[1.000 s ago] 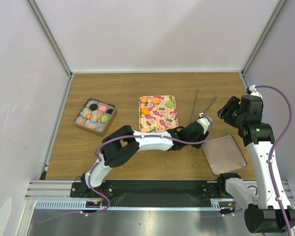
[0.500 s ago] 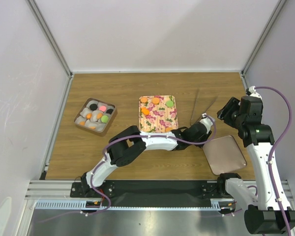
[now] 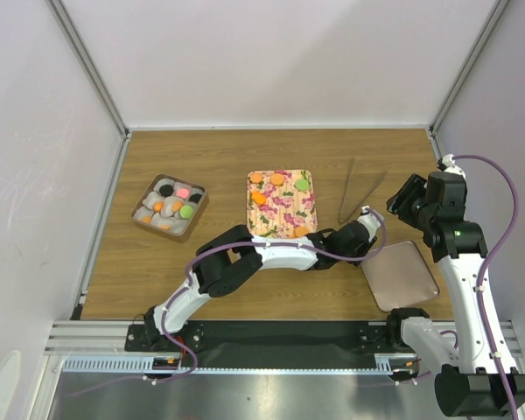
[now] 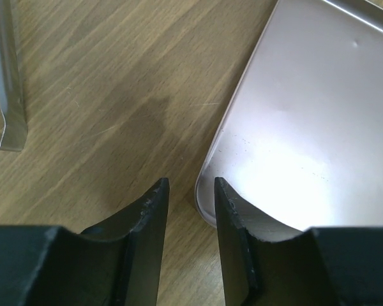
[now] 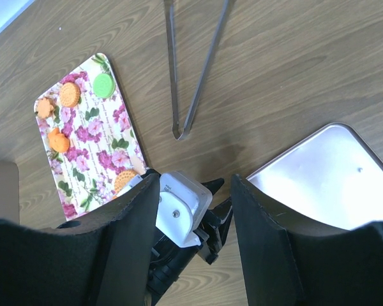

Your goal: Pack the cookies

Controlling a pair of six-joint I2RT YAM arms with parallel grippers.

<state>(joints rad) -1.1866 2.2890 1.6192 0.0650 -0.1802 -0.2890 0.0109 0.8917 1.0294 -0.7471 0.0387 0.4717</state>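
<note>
The cookies [image 3: 259, 198] lie partly on the floral tray [image 3: 284, 214], partly in the brown box [image 3: 202, 206] at far left. Well to their right, the left gripper [image 4: 191, 188] is narrowly parted astride a corner rim of the metal tray [image 4: 306, 115], clamping nothing, its arm stretched low across the table [image 4: 83, 95]. The right gripper [image 5: 195, 180] hovers above it, jaws wide and empty, with tongs [image 5: 191, 76] lying just beyond

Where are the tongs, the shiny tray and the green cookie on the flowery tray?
tongs [image 4: 9, 76]: left wrist view, on one flat arm.
shiny tray [image 4: 306, 127]: left wrist view, its bare floor.
green cookie [image 5: 103, 85]: right wrist view, its middle.
</note>
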